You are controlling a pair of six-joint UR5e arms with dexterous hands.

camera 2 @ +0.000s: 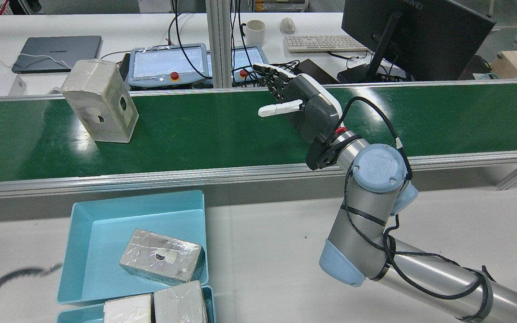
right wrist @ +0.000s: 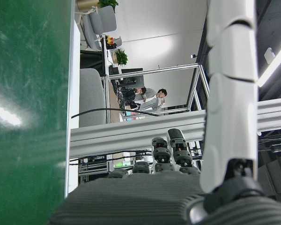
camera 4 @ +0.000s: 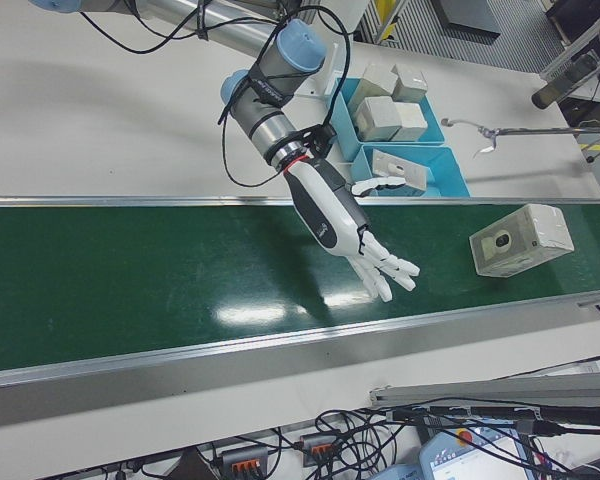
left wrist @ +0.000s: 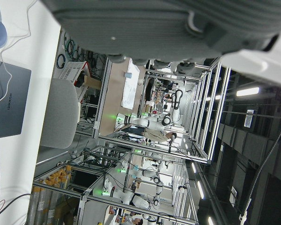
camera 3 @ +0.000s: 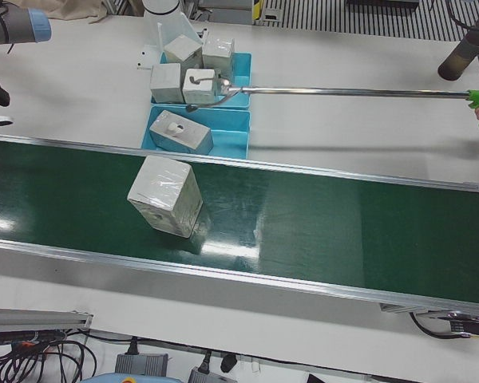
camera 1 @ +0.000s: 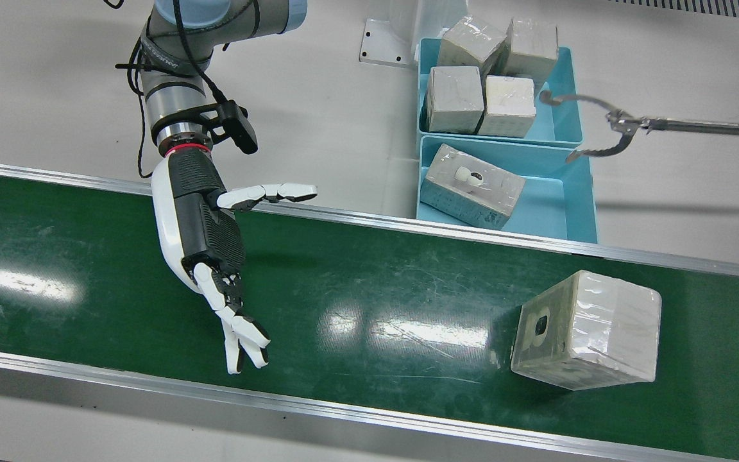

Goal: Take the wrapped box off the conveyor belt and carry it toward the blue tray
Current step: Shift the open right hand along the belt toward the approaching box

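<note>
Conveyor belt (camera 1: pixel 356 301): green, framed by metal rails, running the full width of the bench (camera 1: pixel 55 109); glare patches on its surface.

Right arm (camera 2: pixel 366 211): reaches over the near rail in the rear view, cable wound along it.

Blue tray (camera 1: pixel 571 205): beside the belt's far rail in the front view, holding one wrapped block lying tilted. A second blue tray (camera 1: pixel 568 96) touches it on the side away from the belt, packed with four wrapped blocks.

Wrapped box (camera 1: pixel 587 330): on the belt, sitting flat on the green surface, dark round mark on its end face. Well apart from the right robot hand, on the belt in front of the blue tray.

Right robot hand (camera 1: pixel 206 237): above the belt, fingers (camera 1: pixel 244 333) spread wide, thumb out to the side, holding nothing.

Left robot hand (left wrist: pixel 178 28): only its underside shows in its own camera; open and empty.

Reacher tool (camera 1: pixel 607 131): long rod, claw over the trays' edge.
</note>
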